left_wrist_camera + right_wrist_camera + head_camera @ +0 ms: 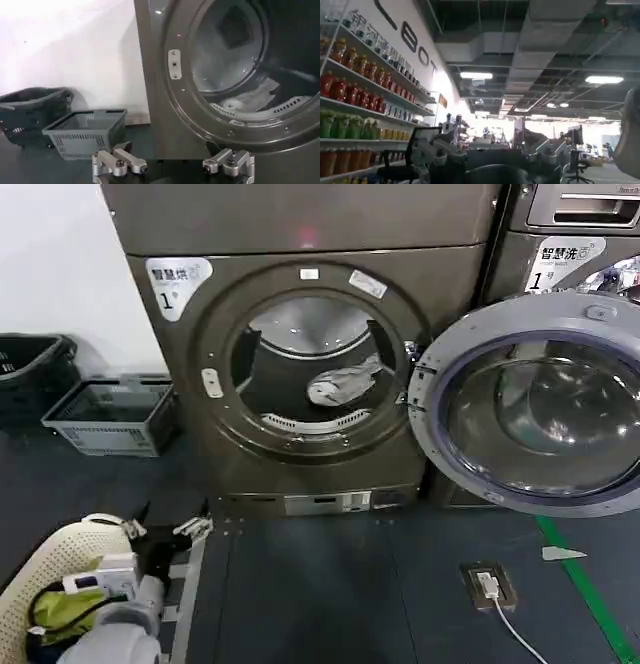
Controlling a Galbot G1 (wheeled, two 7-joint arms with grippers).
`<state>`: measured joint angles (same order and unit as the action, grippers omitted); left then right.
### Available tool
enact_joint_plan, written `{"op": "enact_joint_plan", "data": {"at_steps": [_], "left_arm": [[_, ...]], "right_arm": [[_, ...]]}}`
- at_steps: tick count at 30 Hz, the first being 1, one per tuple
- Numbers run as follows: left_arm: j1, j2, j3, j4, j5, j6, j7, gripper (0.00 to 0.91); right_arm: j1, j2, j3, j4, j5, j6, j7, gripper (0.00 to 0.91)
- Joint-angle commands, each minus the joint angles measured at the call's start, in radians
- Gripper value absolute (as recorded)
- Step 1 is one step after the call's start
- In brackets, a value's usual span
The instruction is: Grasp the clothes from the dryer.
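Observation:
The dryer (310, 244) stands straight ahead with its porthole uncovered and its grey-rimmed glass door (455, 374) swung out to the right. The clothes (345, 382) lie as a small pale bundle on the drum floor, right of centre. In the left wrist view the clothes (250, 100) rest inside the dryer's (155, 100) porthole. My left gripper (170, 529) is low at the front left, well short of the dryer, open and empty. The left gripper (173, 167) has its fingers (120, 162) wide apart. My right gripper (487, 155) points away into the room, open and holding nothing.
A grey basket (110, 414) and a black basket (35, 369) sit on the floor left of the dryer. A white basket (60, 554) with a yellow-green cloth (55, 604) is beside my left arm. A second machine (570, 244) stands right. A floor socket with cable (487, 584) lies ahead.

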<state>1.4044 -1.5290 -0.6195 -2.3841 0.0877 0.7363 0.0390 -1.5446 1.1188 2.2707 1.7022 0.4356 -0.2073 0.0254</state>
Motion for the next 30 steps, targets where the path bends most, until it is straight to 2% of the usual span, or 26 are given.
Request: {"op": "enact_joint_plan", "data": {"at_steps": [1,30], "left_arm": [[0.002,-0.002,0.001,0.006,-0.006,0.049,0.0,0.907],[0.003,-0.006,0.007,0.011,-0.004,0.049,-0.004,0.907]], "right_arm": [[0.001,0.001,-0.002,-0.001,0.004,0.008,0.004,0.907],[-0.004,0.001,0.008,-0.017,0.033,-0.002,0.017,0.907]]}}
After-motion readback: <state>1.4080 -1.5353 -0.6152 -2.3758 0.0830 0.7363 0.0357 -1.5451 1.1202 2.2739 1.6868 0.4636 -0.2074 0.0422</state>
